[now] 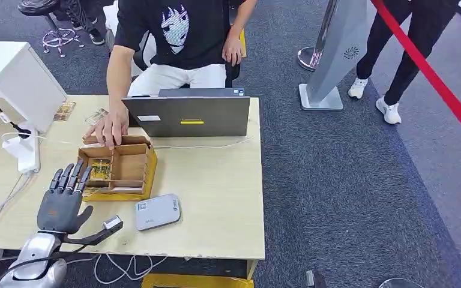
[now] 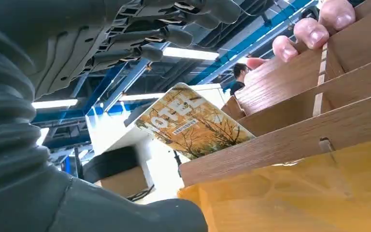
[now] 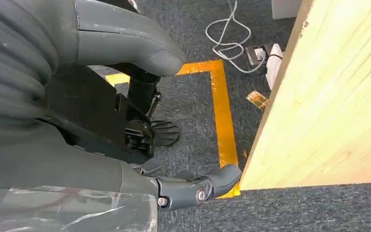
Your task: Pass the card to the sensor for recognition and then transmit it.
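Left hand: the grey left hand (image 1: pixel 60 201) hovers at the near-left corner of the slotted wooden card box (image 1: pixel 133 171), fingers (image 1: pixel 67 179) spread and grasping nothing.
Right hand: the right hand (image 3: pixel 125 53) hangs beside the pale wooden counter (image 1: pixel 216 198) edge, above the dark carpet (image 3: pixel 193 111); its fingers look loosely released and hold nothing.
Card: the yellow-brown card printed with autumn trees (image 2: pixel 193 126) stands tilted in the box's left compartment, its upper part sticking out.
Sensor: the grey rounded reader pad (image 1: pixel 157 212) lies on the counter just beside the box, near its front corner.
Person: a person's hand (image 1: pixel 109 129) rests on the box's far edge, behind which stands a grey laptop (image 1: pixel 187 116).
Risk: the open fingers may push the card deeper or nudge the box; the narrow slot leaves little room for a pinch.
Risk: a slipping card could drop short of the reader.
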You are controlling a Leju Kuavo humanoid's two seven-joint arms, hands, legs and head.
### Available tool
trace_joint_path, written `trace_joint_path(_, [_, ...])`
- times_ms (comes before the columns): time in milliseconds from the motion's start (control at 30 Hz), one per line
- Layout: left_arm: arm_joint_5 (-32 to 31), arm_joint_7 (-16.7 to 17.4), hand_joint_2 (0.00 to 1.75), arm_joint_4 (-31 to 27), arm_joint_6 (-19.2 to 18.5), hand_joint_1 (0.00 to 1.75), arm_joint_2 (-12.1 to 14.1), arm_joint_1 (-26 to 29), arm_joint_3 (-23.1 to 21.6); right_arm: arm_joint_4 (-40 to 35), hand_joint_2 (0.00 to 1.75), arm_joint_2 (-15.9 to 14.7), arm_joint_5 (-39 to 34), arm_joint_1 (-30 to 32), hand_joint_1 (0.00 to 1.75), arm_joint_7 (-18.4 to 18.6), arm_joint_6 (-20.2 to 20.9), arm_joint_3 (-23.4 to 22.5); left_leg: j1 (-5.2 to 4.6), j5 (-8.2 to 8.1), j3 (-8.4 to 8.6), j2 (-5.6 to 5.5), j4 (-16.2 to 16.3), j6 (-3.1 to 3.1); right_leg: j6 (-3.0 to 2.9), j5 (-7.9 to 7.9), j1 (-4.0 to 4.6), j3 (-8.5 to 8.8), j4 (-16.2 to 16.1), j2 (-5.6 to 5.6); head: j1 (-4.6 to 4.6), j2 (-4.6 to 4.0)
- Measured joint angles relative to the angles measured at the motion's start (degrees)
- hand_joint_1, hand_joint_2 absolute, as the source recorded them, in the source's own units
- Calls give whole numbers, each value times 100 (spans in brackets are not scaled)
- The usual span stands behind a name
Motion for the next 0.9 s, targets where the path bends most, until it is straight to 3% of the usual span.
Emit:
trace_joint_path(567, [85, 46, 175, 4, -22, 0, 61, -9, 0, 0, 175, 0, -24, 0, 0, 0, 0, 7, 0, 0, 0, 0, 0, 0, 0, 0, 0, 0, 0, 0, 0, 0])
trace_joint_path(600, [85, 46, 175, 4, -24, 19, 61, -9, 0, 0, 175, 0, -24, 0, 0, 0, 0, 7, 0, 0, 0, 0, 0, 0, 0, 0, 0, 0, 0, 0, 0, 0])
trace_joint_path(633, [85, 46, 175, 4, -24, 154, 61, -11, 0, 0, 175, 0, -24, 1, 0, 0, 0, 7, 0, 0, 0, 0, 0, 0, 0, 0, 0, 0, 0, 0, 0, 2])
trace_joint_path(667, [85, 46, 175, 4, -26, 175, 61, -15, 0, 0, 175, 0, -24, 0, 0, 0, 0, 7, 0, 0, 0, 0, 0, 0, 0, 0, 0, 0, 0, 0, 0, 2])
trace_joint_path(900, [83, 24, 175, 11, -33, 175, 63, -36, 0, 0, 175, 0, -24, 0, 0, 0, 0, 13, 0, 0, 0, 0, 0, 0, 0, 0, 0, 0, 0, 0, 0, 2])
